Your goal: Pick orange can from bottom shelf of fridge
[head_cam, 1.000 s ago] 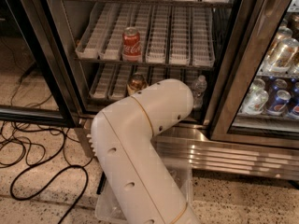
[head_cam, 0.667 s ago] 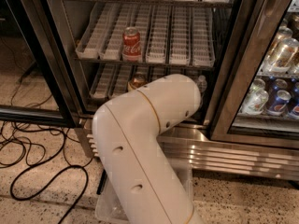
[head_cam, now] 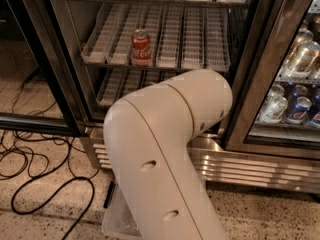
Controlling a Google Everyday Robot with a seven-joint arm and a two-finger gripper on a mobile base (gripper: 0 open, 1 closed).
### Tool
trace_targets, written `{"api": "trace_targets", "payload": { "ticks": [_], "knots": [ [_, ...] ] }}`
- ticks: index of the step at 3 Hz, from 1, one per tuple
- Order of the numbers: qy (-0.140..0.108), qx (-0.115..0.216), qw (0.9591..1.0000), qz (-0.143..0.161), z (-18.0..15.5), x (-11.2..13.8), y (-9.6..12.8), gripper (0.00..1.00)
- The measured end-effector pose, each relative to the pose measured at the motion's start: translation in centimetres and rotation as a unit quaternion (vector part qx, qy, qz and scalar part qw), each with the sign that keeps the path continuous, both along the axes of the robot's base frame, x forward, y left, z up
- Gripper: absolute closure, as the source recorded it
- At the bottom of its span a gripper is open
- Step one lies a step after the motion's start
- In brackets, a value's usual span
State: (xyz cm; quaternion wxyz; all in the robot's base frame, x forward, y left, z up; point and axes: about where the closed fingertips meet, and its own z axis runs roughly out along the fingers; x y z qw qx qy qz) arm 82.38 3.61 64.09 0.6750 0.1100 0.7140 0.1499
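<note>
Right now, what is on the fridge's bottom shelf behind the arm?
Of the bottom shelf, only white lanes at its left show. The arm covers the rest; the orange can and the hand are hidden behind it.

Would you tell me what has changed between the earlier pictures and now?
The arm swung forward and right across the bottom shelf, now hiding the orange can and water bottle. The gripper is out of view behind it. The red can stayed on its rack.
</note>
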Motion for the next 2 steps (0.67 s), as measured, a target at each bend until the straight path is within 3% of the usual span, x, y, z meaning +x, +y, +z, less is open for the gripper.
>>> {"api": "trace_targets", "payload": {
  "ticks": [2],
  "knots": [
    [0.022, 0.015, 0.9995, -0.014, 0.1, -2.1, -1.1, 1.0]
  ]
}}
